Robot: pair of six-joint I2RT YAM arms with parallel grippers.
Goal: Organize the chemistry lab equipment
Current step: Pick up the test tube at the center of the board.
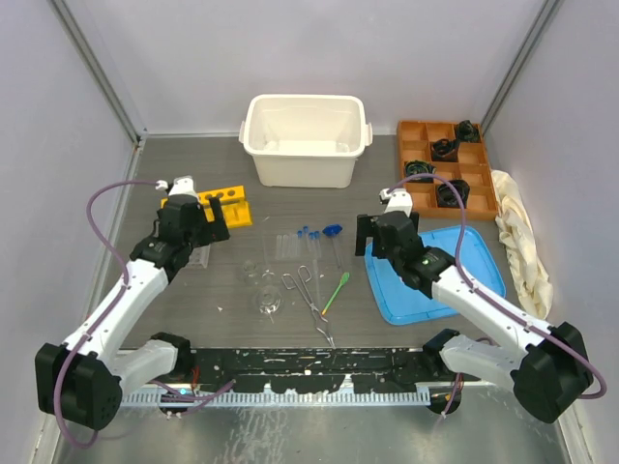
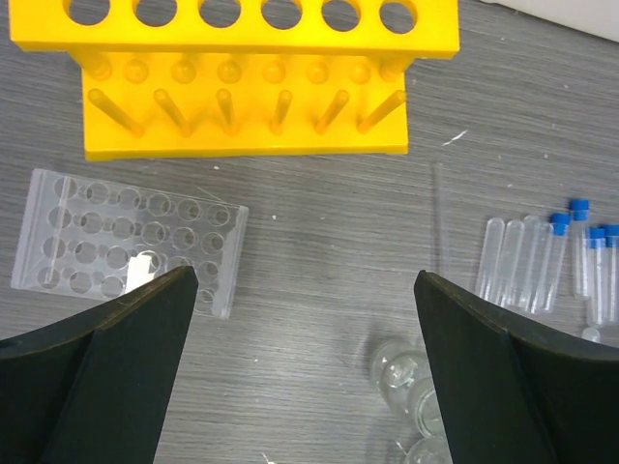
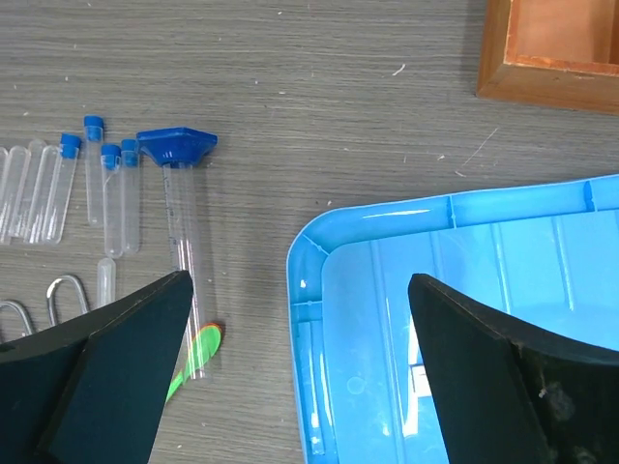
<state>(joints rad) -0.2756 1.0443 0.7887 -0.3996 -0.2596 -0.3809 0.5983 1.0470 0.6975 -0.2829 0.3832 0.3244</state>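
Midway across the worktop the test tubes lie, long axes toward its far edge, left of the nearer right end effector; we see it and the left end effector spread wide, empty.

A white tub sits at the middle of the far edge, with an orange compartment tray in the far right corner. Blue-capped test tubes, metal tongs, a green spatula and clear glass flasks lie mid-table. The yellow rack stands toward the left edge, and a blue tray lies toward the right.

Bare tabletop lies between clear plastic rack and test tubes, flasks crowding nearby
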